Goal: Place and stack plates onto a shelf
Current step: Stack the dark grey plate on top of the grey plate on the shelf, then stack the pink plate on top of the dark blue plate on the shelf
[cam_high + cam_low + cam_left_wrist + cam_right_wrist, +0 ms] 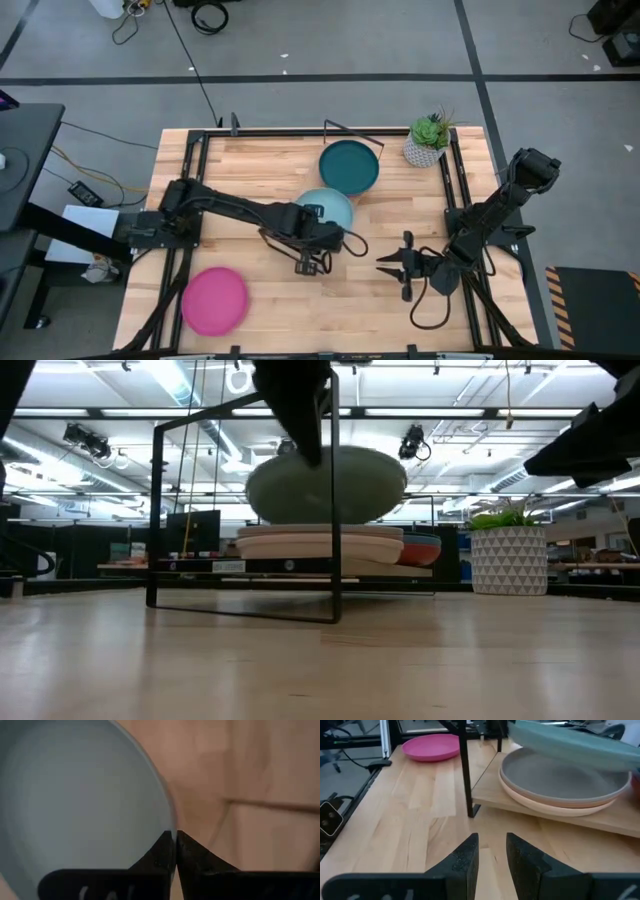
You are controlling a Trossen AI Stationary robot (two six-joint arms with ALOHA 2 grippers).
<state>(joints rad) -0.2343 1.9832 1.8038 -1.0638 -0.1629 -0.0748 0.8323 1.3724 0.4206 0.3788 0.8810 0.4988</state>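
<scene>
Above wooden shelf (600, 820), left end effector (175, 851) pinches pale-blue plate (75, 800).

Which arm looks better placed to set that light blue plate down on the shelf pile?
The left. Its gripper is already shut on the light blue plate's rim, holding it over the grey plate on the shelf. The right gripper waits open, holding nothing, above the table beside the shelf.

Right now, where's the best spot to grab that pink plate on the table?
Grip the pink plate by its raised rim, pinching the edge from above. It lies flat and upright on the table, clear all round; the edge nearest the left gripper looks easiest, though that gripper now holds the light blue plate.
</scene>
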